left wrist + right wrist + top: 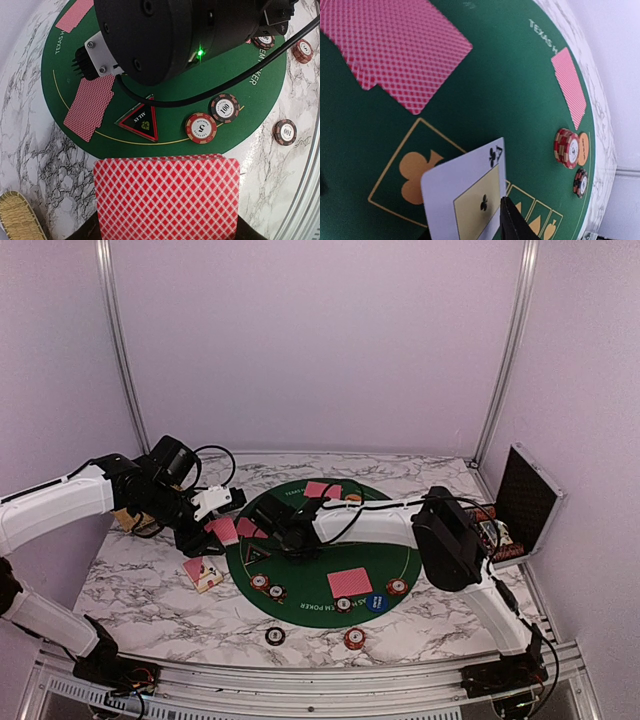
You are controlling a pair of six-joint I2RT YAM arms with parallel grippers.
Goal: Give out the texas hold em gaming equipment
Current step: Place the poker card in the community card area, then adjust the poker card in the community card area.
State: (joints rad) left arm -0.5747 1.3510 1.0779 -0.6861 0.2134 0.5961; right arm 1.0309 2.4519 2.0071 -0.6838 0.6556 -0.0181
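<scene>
Right gripper [292, 530] hangs over the left part of the mat [400, 562]. The ace [465, 200] of clubs is face up, tilted, against the one dark finger [514, 224] that shows. The other finger is unseen, so I cannot tell whether the card is pinched or loose.

Ace overlaps a corner of the printed club box [412, 170]. Its long axis runs out from the finger toward the box and looks skewed to the outline. The drop turns on that. Right arm is the nearer one.

Left gripper [166, 236] is clamped on the deck [167, 192], backs up, at the left mat edge just beyond the marker [140, 119].

Writing:
- Mat: "TEXAS H…", "…POKER".
- Ace: "A" with a club.
- Marker: "ALL IN" (inverted from the left wrist).
- Chips [224, 108]: "100" and "5".
</scene>
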